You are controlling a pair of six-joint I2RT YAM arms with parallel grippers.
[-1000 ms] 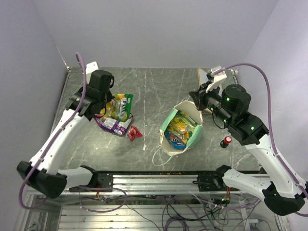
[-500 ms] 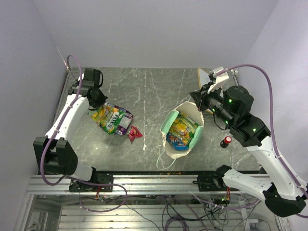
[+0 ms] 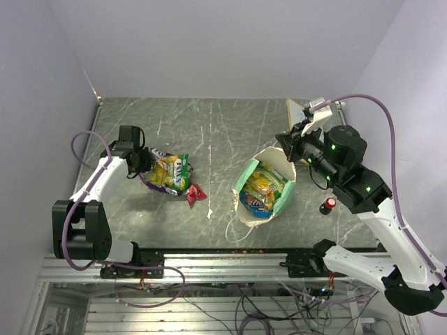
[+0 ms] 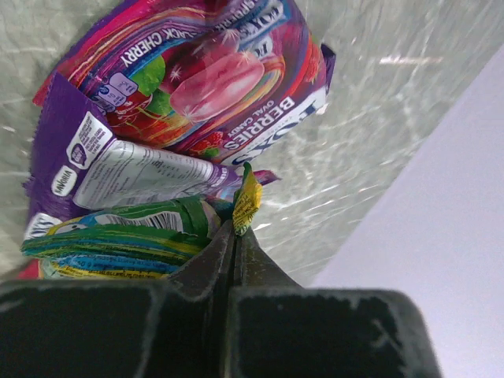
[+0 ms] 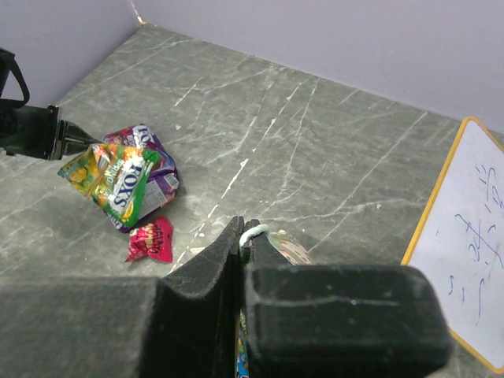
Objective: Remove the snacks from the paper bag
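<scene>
Snacks (image 3: 170, 174) lie heaped on the worktop (image 3: 223, 132) left of the paper bag (image 3: 285, 199) — more packets inside it. Left fingers (image 4: 211, 268) pinch a yellow packet corner (image 4: 247, 206); right fingers (image 5: 209, 264) clamp the bag's string handle (image 5: 252, 231).

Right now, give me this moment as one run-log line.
left gripper: shut on green-yellow packet, on table | right gripper: shut on bag handle | paper bag: open, snacks inside

The table (image 3: 223, 132) is a smooth stone-look slab, grey-green with pale veins, low sheen. The snacks (image 3: 171, 174) are glossy, crinkled plastic-film packets. The paper bag (image 3: 244, 179) is matt, creased paper; its handle (image 5: 253, 231) is white string.
</scene>
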